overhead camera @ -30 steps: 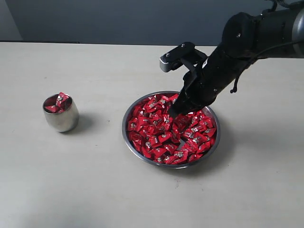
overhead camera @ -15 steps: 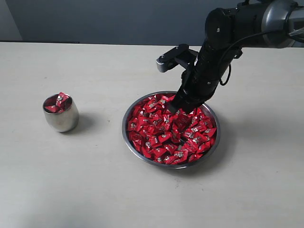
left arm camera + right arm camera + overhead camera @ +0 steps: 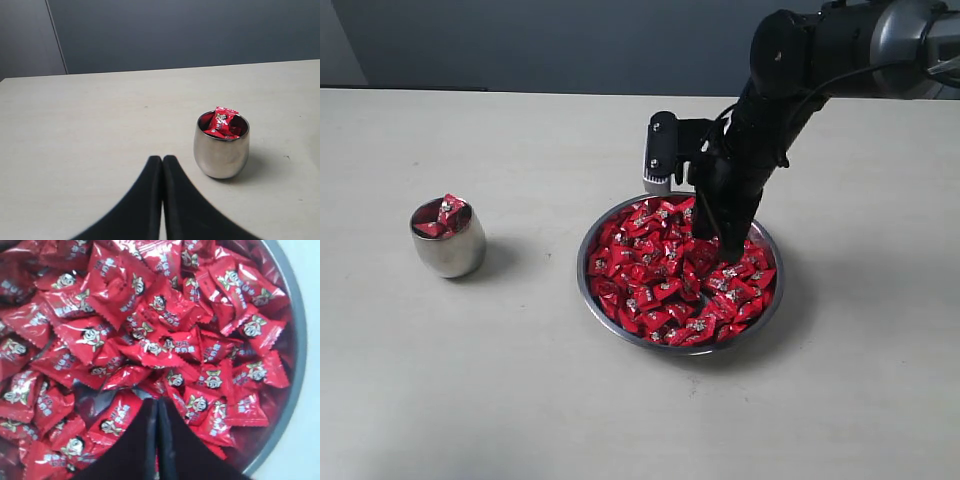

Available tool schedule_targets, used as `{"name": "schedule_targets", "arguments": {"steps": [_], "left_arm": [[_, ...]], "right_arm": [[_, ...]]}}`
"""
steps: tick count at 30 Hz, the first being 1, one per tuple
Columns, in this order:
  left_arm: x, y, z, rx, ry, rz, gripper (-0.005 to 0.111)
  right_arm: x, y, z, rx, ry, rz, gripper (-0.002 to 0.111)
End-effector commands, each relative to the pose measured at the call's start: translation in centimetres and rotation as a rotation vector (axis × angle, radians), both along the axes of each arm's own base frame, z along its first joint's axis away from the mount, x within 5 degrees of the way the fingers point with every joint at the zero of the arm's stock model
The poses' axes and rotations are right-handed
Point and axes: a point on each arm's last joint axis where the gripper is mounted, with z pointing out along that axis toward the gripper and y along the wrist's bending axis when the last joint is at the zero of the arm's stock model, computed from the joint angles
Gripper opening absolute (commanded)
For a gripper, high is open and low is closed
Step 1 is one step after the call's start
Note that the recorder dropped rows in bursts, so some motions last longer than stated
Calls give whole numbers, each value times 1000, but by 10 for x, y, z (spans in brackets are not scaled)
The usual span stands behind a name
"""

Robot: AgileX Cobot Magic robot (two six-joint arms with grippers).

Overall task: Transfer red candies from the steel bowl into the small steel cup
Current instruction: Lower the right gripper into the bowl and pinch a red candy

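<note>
1. A pale, matte surface [image 3: 470, 380] carries two steel vessels, with a dark wall behind it.
2. The steel bowl [image 3: 583, 272], wide and shallow, sits right of centre in the exterior view. It is heaped with red candies [image 3: 655, 285] in shiny foil wrappers with small silver-white marks.
3. The small steel cup [image 3: 448, 252] stands upright to the left, well apart from the bowl. It already holds a few candies, and one wrapper [image 3: 223, 119] pokes up above its rim.
4. A black arm comes in from the upper right and points steeply down over the bowl. The right pincer [image 3: 730, 248] holds its tips above the candy pile on the bowl's right half.
5. In the right wrist view, the right pincer [image 3: 157, 404] has its two dark fingers pressed together, with no gap and no candy visible between them. The tips hover above the wrappers, with the bowl's rim [image 3: 299, 370] curving along one side.
6. In the left wrist view, the left pincer [image 3: 162, 161] also has its fingers closed flat against each other, holding nothing. It hangs over bare surface, near the cup [image 3: 221, 155] but not touching it.
</note>
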Motion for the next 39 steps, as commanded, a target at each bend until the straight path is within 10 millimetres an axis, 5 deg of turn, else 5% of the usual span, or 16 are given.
{"name": "schedule_targets", "arguments": {"steps": [1, 7, 12, 19, 26, 39], "left_arm": [[0, 0, -1, -1, -3, -6, 0], [0, 0, -1, -1, -3, -6, 0], [0, 0, -1, -1, -3, -6, 0], [0, 0, -1, -1, -3, -6, 0], [0, 0, -1, -1, -3, -6, 0], [0, 0, -1, -1, -3, -6, 0]], "right_arm": [[10, -3, 0, -67, -77, 100, -1], [17, -2, -18, -103, -59, 53, -1], [19, 4, -14, -64, -53, -99, 2], [16, 4, -14, -74, -26, -108, 51], [18, 3, -14, -86, -48, -96, 29], [17, 6, -24, -72, -16, -113, 29]]}}
